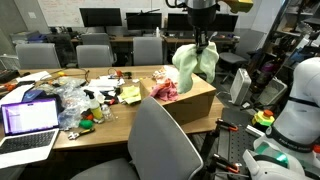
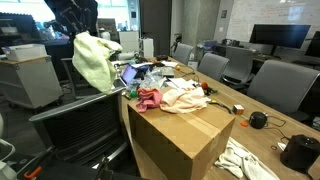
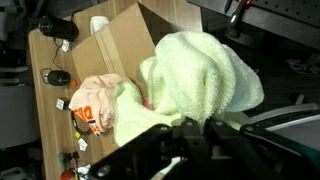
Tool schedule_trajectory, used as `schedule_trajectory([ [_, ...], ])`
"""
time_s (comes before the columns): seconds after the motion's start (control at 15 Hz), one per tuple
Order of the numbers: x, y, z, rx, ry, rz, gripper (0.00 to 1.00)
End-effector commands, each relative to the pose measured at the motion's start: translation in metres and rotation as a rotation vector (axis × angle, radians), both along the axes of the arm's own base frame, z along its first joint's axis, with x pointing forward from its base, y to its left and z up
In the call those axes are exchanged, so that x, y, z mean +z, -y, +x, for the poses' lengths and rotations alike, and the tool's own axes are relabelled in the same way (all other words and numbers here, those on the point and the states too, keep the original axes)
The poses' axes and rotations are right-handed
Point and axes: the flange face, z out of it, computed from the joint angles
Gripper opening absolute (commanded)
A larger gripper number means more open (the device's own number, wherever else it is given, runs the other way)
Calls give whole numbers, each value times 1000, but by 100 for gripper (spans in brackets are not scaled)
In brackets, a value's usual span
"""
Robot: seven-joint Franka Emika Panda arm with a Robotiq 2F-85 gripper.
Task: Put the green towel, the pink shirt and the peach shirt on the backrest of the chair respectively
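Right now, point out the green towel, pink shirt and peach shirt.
green towel [image 2: 95,62]: in an exterior view, middle of hanging bundle.
pink shirt [image 2: 149,98]: in an exterior view, crumpled middle.
peach shirt [image 3: 100,100]: wrist view, centre of heap.

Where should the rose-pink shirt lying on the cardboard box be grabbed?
Probably a raised fold of the pink shirt, pinched from straight above: it lies crumpled on the cardboard box, beside the peach shirt, so its side away from that one should lift alone. The end effector holds the green towel now.
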Motion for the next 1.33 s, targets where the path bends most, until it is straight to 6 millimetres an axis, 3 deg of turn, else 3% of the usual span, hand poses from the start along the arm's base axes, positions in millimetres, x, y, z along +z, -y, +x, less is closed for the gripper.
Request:
schedule_trajectory([
  [0.0,5,-19,-12,80,-3,-64,2],
  [0.47,8,-40,-12,246,-12,51,2],
  [1.27,2,-46,-10,635,-205,265,2],
])
